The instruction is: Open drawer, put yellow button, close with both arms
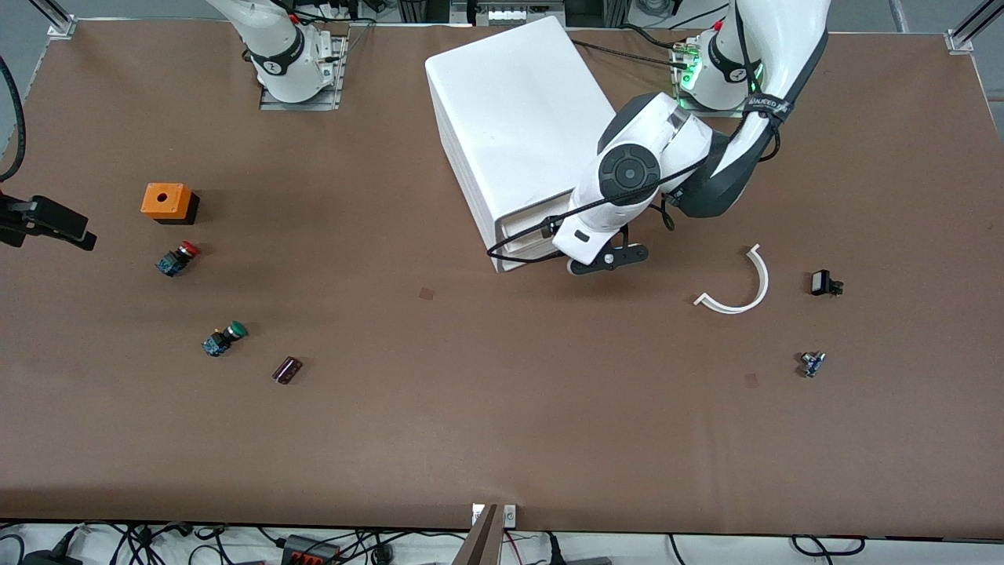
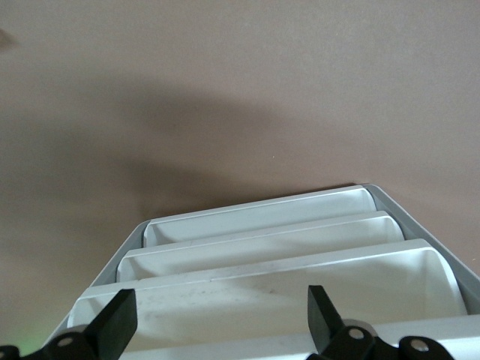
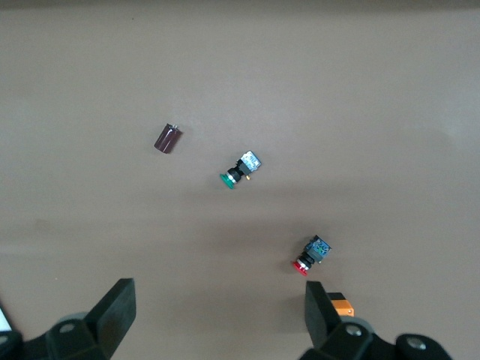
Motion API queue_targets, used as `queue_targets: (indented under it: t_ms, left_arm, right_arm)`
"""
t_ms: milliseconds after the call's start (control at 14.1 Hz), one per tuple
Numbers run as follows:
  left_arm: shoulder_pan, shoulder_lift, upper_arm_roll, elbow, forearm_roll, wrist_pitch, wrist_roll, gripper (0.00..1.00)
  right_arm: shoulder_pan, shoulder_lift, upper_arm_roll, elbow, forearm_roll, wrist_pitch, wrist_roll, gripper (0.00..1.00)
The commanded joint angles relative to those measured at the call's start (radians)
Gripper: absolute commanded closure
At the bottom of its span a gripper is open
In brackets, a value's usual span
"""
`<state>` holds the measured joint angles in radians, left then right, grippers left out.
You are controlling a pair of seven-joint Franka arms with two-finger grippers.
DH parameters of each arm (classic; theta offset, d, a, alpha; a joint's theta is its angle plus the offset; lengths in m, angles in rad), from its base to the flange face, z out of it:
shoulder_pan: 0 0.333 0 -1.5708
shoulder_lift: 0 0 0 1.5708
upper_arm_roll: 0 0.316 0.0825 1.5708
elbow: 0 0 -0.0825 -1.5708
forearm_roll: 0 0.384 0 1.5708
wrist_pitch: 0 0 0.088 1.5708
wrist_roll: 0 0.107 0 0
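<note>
The task looks barely begun. The left gripper (image 2: 217,315) hangs just in front of the white cabinet (image 1: 510,118), over the stacked drawer fronts, with its jaws spread wide and nothing between them. The drawer (image 2: 262,289), the top 1 of 3, lies directly under the fingertips (image 2: 116,322), but no contact with its lip can be made out. From the front view it seems to sit flush with the 2 lower drawers, so it appears not yet pulled out. The right gripper (image 3: 217,315) waits in the air over the right arm's end of the table, jaws released and empty, above the red-capped switch (image 3: 309,257), with the green-capped switch (image 3: 240,169) and a dark cylinder (image 3: 168,138) close by. An orange box (image 1: 166,201) stands just beside the red switch. The yellow button cannot be identified for certain in any view, so its whereabouts cannot be told. Judging from this, all 3 steps remain: opening the drawer, placing the button, and closing it with both arms.
</note>
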<state>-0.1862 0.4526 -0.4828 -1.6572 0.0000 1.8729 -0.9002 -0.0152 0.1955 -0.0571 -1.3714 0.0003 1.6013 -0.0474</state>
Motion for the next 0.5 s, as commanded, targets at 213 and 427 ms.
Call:
queue_targets:
  t_ms: [213,427]
  left_arm:
    - [0.001,-0.023,-0.019,-0.024,-0.044,-0.021,0.0,0.0]
    - [0.01,-0.023,-0.046,-0.024,-0.044,-0.035,0.0,0.0]
  right_arm:
    - [-0.015,-0.109,0.019,-0.177,-0.006,0.048,-0.005,0.0]
    - [-0.017,-0.188,0.019,-0.297,-0.009,0.083,-0.005,0.0]
